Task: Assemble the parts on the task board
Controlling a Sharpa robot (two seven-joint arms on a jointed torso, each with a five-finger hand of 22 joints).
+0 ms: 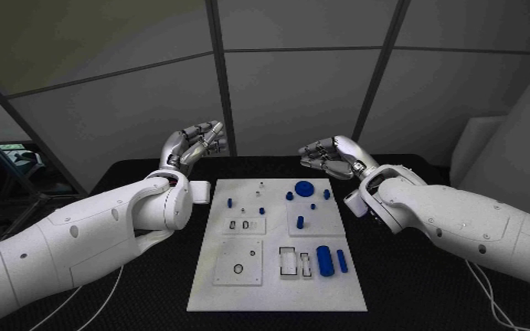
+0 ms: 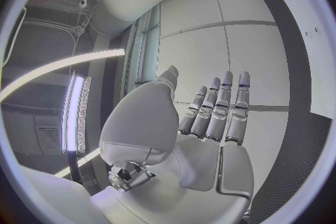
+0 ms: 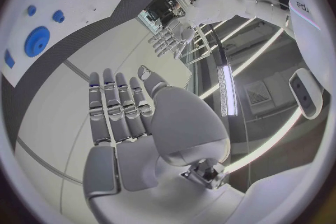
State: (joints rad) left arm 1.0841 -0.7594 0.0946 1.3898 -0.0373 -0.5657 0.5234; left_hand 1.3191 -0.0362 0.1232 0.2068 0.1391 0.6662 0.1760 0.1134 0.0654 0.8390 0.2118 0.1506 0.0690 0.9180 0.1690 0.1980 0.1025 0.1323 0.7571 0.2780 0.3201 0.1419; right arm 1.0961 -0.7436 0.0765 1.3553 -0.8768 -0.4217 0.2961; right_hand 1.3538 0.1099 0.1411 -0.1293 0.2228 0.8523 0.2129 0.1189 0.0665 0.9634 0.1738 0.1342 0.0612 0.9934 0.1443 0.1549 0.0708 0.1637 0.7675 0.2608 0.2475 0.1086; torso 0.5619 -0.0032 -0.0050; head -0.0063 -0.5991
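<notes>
The white task board (image 1: 282,293) lies in the middle of the black table. Blue parts sit on it: a round disc (image 1: 304,188) at the far end, several small pegs such as one (image 1: 230,202) near the left side, and a thick cylinder (image 1: 324,260) with a thin bar (image 1: 342,261) beside it toward the front right. My left hand (image 1: 194,143) is raised behind the board's far left corner, fingers stretched out (image 2: 220,112), holding nothing. My right hand (image 1: 328,155) hovers behind the far right corner, fingers straight (image 3: 119,106) and empty. The disc (image 3: 37,41) appears below the right hand.
Bare black table (image 1: 425,293) flanks the board on both sides. Grey wall panels stand close behind the table's back edge. A white panel (image 1: 480,147) leans at the far right. Cables (image 1: 77,300) hang at the front left.
</notes>
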